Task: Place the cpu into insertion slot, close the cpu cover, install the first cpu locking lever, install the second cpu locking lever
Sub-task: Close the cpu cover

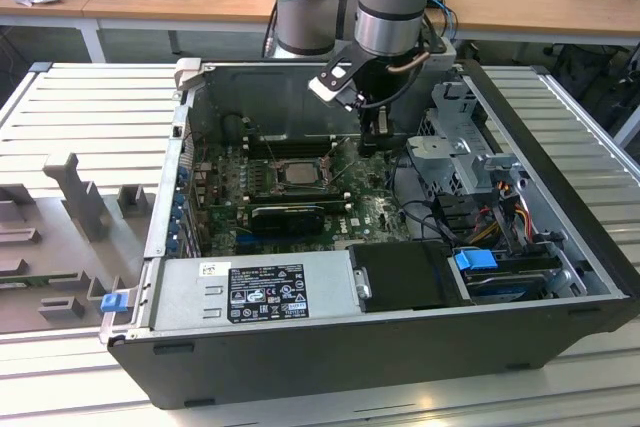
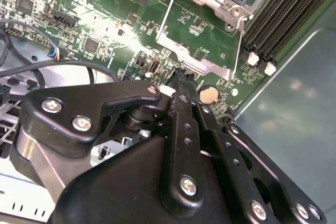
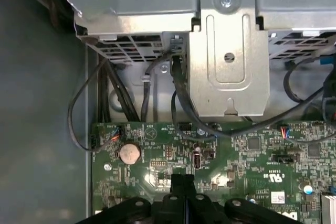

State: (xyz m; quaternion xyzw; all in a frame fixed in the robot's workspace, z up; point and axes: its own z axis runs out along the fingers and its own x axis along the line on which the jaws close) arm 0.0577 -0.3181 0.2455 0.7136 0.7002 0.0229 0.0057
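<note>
Black computer case [image 1: 330, 357] fills the exterior view's middle, with the green circuit board [image 1: 375, 215] inside it. Upper middle, the gripper [image 1: 372, 145] hangs with its jaws clenched on nothing. At frame centre the cpu [image 1: 296, 171] lies in the insertion slot [image 1: 258, 182], and the cpu cover [image 2: 197, 59] is open.

I see the cpu [image 1: 297, 173] sitting in the insertion slot [image 1: 262, 177] at the middle of the board [image 1: 372, 217]. My hand [image 1: 373, 144] hangs above the board, just to the exterior view's right of the slot. The drive cage [image 1: 468, 142] stands farther right, and the power supply [image 1: 260, 292] is nearer the camera.
</note>
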